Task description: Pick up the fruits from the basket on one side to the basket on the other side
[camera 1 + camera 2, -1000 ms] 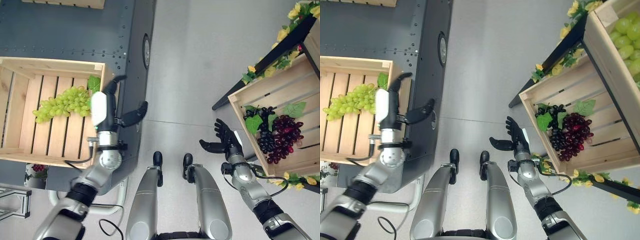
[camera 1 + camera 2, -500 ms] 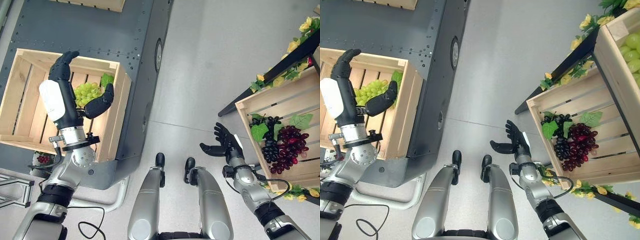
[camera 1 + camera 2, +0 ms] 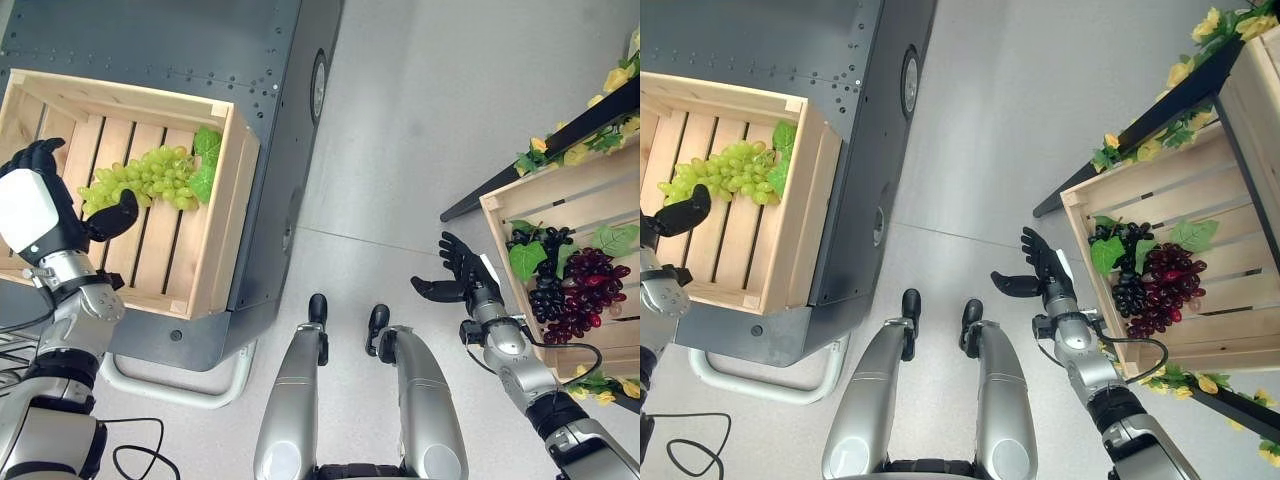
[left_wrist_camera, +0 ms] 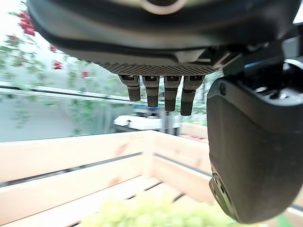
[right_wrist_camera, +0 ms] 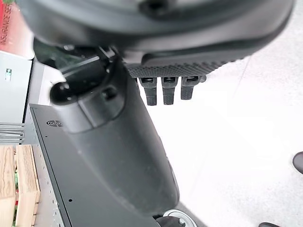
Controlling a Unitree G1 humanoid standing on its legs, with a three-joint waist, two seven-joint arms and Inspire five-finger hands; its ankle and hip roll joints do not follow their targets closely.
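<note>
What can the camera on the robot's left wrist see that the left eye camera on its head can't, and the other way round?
The left wrist view looks along the left hand's fingers into the wooden crate, with red flowers beyond its wall. The left eye view adds the right hand, open above the floor, and a second crate holding dark grapes. Both show the open left hand and the green grapes.

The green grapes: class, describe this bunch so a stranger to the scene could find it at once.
Start at the dark metal table on the robot's left and find the slatted wooden crate on it. The green grapes lie across its slats, just past the open left hand. They are pale green with a leaf; the bunches in the right crate are dark.
</note>
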